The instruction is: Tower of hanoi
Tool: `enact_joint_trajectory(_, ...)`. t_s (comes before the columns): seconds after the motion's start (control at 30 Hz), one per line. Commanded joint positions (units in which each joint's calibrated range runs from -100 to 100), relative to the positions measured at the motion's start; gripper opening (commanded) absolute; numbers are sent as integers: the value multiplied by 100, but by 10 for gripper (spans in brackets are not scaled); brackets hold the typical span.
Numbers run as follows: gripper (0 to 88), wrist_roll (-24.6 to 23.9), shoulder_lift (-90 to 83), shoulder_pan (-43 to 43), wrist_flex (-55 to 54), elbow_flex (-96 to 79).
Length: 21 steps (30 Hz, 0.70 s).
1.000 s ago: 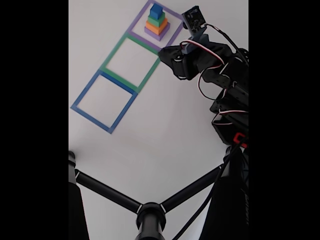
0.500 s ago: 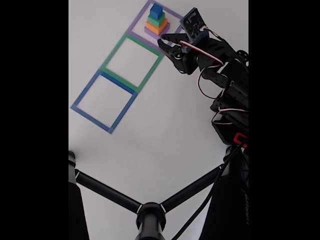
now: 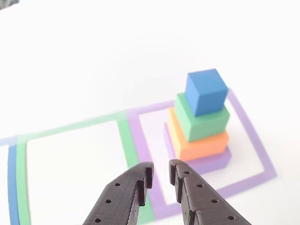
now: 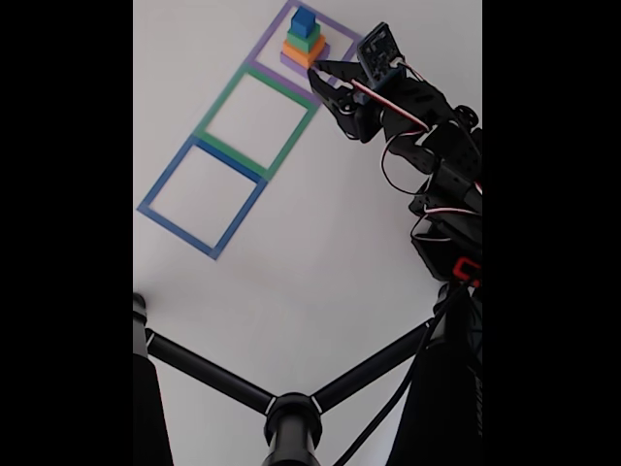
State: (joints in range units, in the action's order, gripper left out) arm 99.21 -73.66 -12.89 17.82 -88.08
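The tower of hanoi (image 3: 201,124) stands fully stacked inside the purple square outline (image 3: 253,140) on the white table (image 3: 93,61): a small blue cube (image 3: 206,91) on top, a wider green block (image 3: 201,123) under it, a wider orange block (image 3: 199,143) below that, and the widest purple slab (image 3: 211,161) at the bottom. The blocks sit roughly centred on one another, each turned slightly against its neighbour.

They look like matte plastic, rigid and probably light, with flat vertical faces and sharp edges. Such faces should give the fingers a sure hold without crushing, though a light block could skid or twist if pinched off-centre. Nothing appears to lock the blocks together, so a sideways knock would likely shift the whole pile. The blue cube is the sensible one to take first, on two opposite side faces, high enough to miss the green block beneath.

The gripper (image 3: 160,174) hangs just short of the tower in the other view, its two dark fingers (image 3: 136,187) parted by only a narrow gap and holding nothing; that gap looks narrower than the cube, so it would need widening. In the fixed view the gripper (image 4: 325,80) reaches in beside the tower (image 4: 305,41). Beyond lie the green square outline (image 4: 254,118) and the blue square outline (image 4: 202,198), both bare inside.
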Motion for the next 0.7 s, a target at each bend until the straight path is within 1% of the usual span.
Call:
enact_joint_trajectory(0.0,116,79,313,-158,1611,1508)
enact_joint_trajectory(0.1,83,79,523,-331,2769,2462)
enact_joint_trajectory(0.2,60,79,725,-561,3522,3162)
enact_joint_trajectory(0.3,64,79,903,-868,4251,3817)
enact_joint_trajectory(0.5,99,79,1347,-1242,5158,4853)
enact_joint_trajectory(0.6,135,79,1492,-1299,5295,5080)
enact_joint_trajectory(0.67,140,79,1548,-1290,5279,5126)
